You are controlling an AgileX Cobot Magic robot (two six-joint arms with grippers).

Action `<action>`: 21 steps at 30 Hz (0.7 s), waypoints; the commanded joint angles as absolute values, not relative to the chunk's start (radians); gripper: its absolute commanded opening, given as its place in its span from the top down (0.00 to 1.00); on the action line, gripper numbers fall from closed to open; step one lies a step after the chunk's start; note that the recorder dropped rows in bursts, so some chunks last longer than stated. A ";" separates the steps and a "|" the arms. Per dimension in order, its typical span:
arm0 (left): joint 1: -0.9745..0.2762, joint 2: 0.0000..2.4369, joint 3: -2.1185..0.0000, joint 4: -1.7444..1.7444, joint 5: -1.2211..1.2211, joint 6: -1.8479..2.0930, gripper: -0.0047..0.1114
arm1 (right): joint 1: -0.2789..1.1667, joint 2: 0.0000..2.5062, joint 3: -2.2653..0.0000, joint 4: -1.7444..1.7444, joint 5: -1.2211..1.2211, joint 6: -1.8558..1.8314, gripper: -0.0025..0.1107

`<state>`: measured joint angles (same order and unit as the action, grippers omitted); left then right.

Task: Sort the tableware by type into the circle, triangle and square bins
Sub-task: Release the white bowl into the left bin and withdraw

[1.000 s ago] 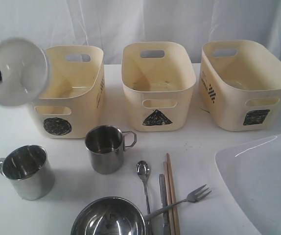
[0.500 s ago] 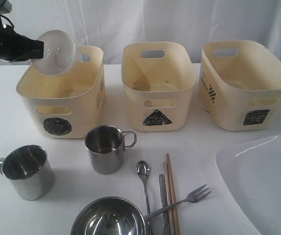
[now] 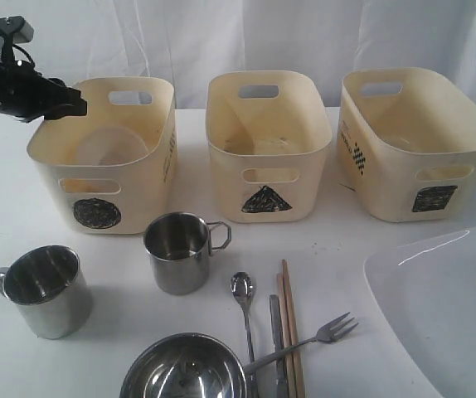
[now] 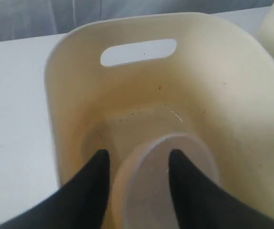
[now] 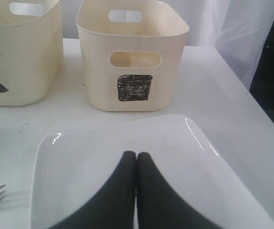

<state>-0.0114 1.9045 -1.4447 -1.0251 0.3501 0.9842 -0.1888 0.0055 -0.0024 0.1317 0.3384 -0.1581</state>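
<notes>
The white bowl point(image 3: 109, 148) lies tilted inside the circle bin point(image 3: 97, 186). My left gripper point(image 3: 70, 101) hangs open over that bin's left rim; in the left wrist view its jaws point(image 4: 138, 153) stand apart above the bowl point(image 4: 146, 195), not touching it. My right gripper point(image 5: 136, 155) is shut and empty, hovering over the large white plate point(image 5: 79, 167); it is out of the exterior view. Two steel mugs point(image 3: 43, 290) point(image 3: 180, 253), the steel bowl point(image 3: 184, 369), spoon point(image 3: 243, 290), knife point(image 3: 277, 332), chopsticks point(image 3: 289, 315) and fork point(image 3: 325, 332) lie on the table.
The triangle bin point(image 3: 267, 166) stands in the middle and the square bin point(image 3: 420, 166) on the right, both with nothing visible inside. The plate point(image 3: 445, 307) fills the front right corner. A white curtain hangs behind the bins.
The left gripper carried the white bowl rightward over the circle bin and let it go; the bowl now rests inside the bin. Nothing else moved.
</notes>
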 commanded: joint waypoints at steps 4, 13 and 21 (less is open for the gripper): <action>-0.013 1.895 -1.450 -1.096 0.367 0.991 0.41 | -0.186 0.000 0.000 0.132 0.336 -0.154 0.98; -0.011 1.836 -1.457 -1.116 0.355 0.991 0.41 | -0.186 0.000 0.000 0.132 0.336 -0.154 0.98; -0.011 1.650 -1.457 -0.983 0.404 0.980 0.41 | -0.186 0.000 0.000 0.132 0.336 -0.154 0.98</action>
<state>-0.0114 1.7345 -1.4499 -1.0434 0.3550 0.9864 -0.1888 0.0055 -0.0024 0.1317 0.3384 -0.1581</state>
